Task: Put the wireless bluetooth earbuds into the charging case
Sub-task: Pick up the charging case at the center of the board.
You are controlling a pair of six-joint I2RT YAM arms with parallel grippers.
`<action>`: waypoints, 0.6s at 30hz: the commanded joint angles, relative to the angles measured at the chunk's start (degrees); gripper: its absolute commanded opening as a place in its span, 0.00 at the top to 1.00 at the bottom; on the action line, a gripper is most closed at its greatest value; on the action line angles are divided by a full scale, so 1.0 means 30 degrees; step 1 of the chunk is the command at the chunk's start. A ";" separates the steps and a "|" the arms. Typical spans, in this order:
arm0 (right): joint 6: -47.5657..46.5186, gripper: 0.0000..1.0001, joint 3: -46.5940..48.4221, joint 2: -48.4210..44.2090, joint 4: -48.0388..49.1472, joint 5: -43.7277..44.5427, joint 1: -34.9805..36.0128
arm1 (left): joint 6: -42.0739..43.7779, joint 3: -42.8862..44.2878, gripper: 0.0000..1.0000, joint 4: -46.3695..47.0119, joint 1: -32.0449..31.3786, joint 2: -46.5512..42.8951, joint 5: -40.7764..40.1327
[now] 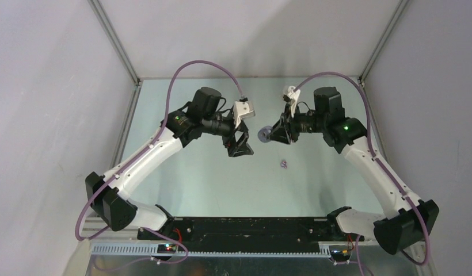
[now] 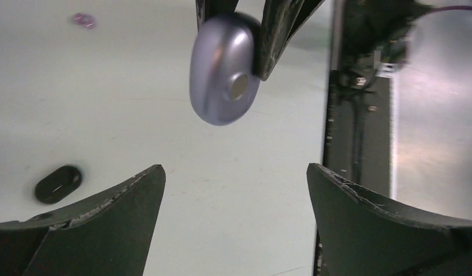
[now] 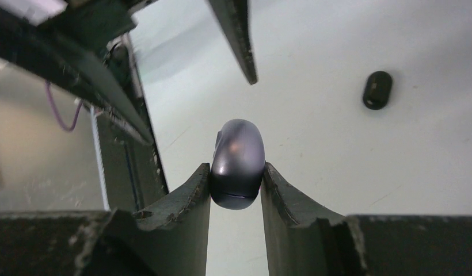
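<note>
- The right fingers [image 3: 187, 201] are clamped on the charging case [image 3: 238, 161], a pale purple pebble. They pinch it by its two long sides and hold it up off the table [image 3: 337, 144].
- The left fingers [image 2: 118, 213] are spread wide with nothing between them, their tips pointing towards the right fingers.
- The case hangs just beyond the left fingers' tips, in line with the gap between them and not touching either one.
- The face of the case turned to the left fingers carries a small round metallic spot, and the shell looks shut.
- A black capsule-shaped thing lies on the table below the left fingers, off to one side of them and apart from the case.
- A purple earbud [image 1: 285, 165] lies on the table on the near side of the right fingers, apart from both pairs of fingers.
</note>
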 commanded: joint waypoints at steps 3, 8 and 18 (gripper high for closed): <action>-0.5554 0.88 0.0772 -0.1005 -0.4280 -0.3265 0.0978 | 0.1659 0.1118 0.01 -0.2125 -0.0416 0.0112 0.5301; -0.5878 0.88 0.0773 -0.0651 -0.4585 -0.2900 0.2225 | 0.1970 0.1054 0.01 -0.2444 -0.1151 0.0287 0.4996; -0.5928 0.88 0.0008 -0.1782 -0.4234 -0.2593 0.1955 | 0.1975 0.0674 0.02 -0.2001 -0.1539 0.0445 0.4454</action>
